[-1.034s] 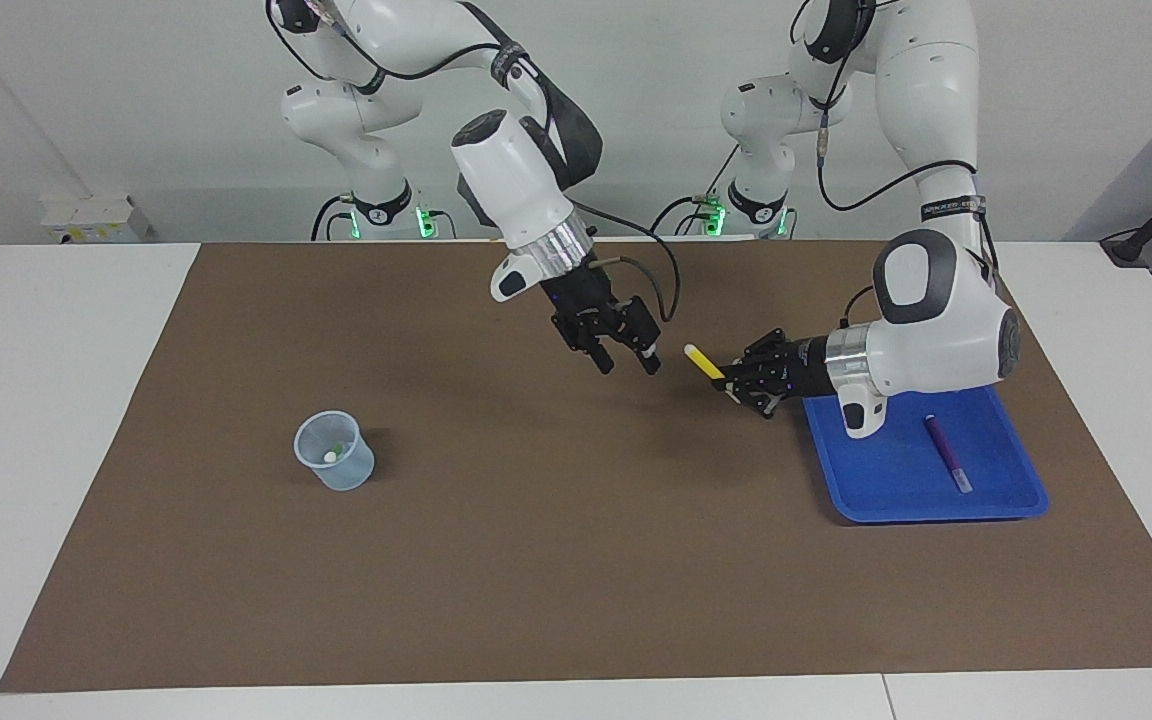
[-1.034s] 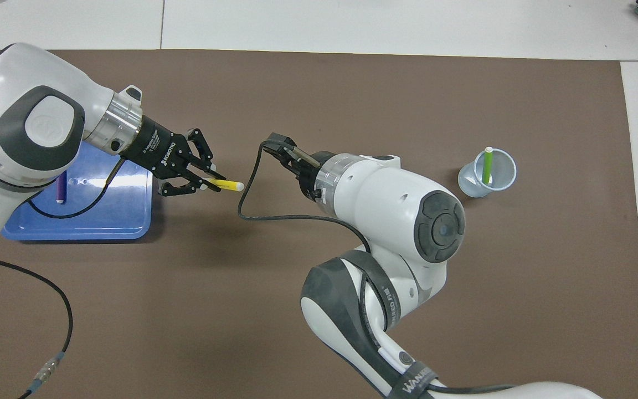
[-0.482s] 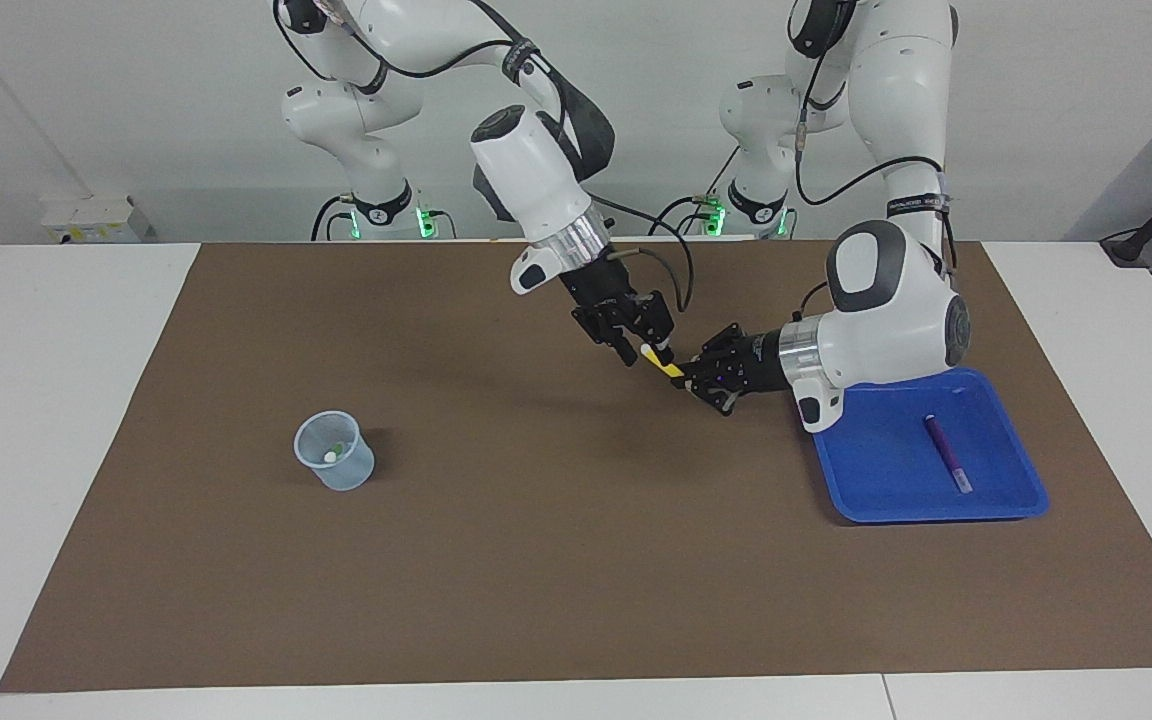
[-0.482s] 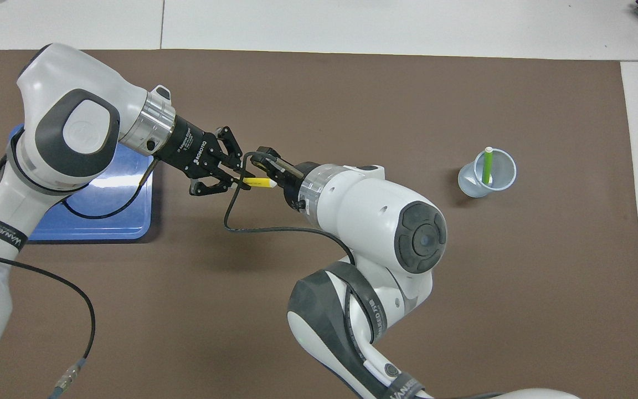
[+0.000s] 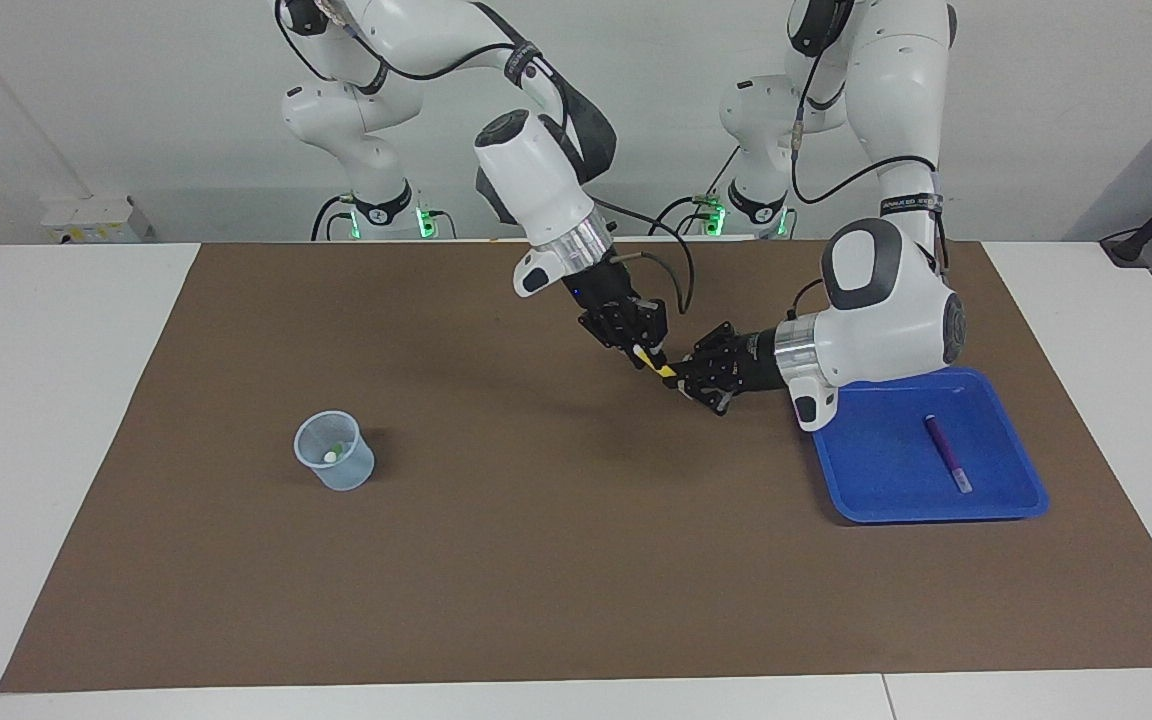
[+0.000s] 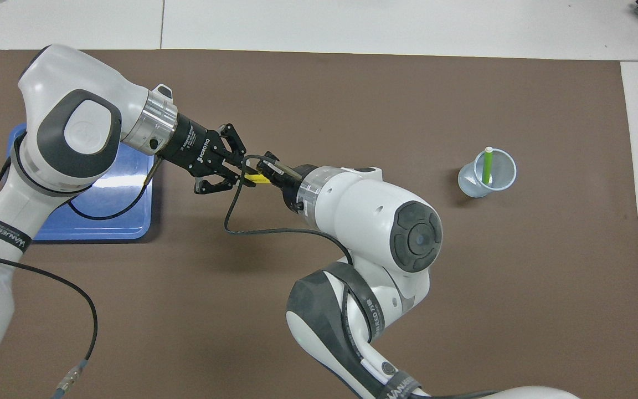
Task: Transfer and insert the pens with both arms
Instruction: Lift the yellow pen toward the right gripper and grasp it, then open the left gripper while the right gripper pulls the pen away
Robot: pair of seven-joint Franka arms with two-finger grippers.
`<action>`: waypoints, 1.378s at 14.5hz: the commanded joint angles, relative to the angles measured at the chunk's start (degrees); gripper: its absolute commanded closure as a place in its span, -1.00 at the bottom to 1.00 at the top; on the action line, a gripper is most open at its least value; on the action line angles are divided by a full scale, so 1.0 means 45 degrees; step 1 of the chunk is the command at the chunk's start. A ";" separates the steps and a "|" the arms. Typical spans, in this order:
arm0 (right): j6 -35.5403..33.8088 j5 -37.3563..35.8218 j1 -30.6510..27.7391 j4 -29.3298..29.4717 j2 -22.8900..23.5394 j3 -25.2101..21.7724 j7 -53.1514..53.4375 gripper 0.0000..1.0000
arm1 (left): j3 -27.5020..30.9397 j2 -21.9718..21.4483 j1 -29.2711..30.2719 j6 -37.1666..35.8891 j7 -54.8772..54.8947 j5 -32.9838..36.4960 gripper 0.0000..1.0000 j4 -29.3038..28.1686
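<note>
Midair, left gripper (image 5: 678,378) & right gripper (image 5: 642,355) both on yellow pen (image 5: 658,364)

White table (image 5: 56,400) under a brown mat (image 5: 556,560); on the mat, 1 clear cup (image 5: 335,463) toward the right arm's end, 1 blue tray (image 5: 896,490) toward the left arm's end.

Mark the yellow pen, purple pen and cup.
yellow pen (image 5: 658,364), facing view, its middle.
purple pen (image 5: 947,453), facing view, mid-barrel.
cup (image 6: 469,185), overhead view, its wall.
</note>
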 commanded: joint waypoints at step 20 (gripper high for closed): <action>-0.2222 -0.3760 -0.1098 0.0117 -0.0250 -0.0096 -0.1691 1.00 | 0.0223 -0.1330 0.2089 0.0897 0.7750 0.3947 -1.00 -0.2262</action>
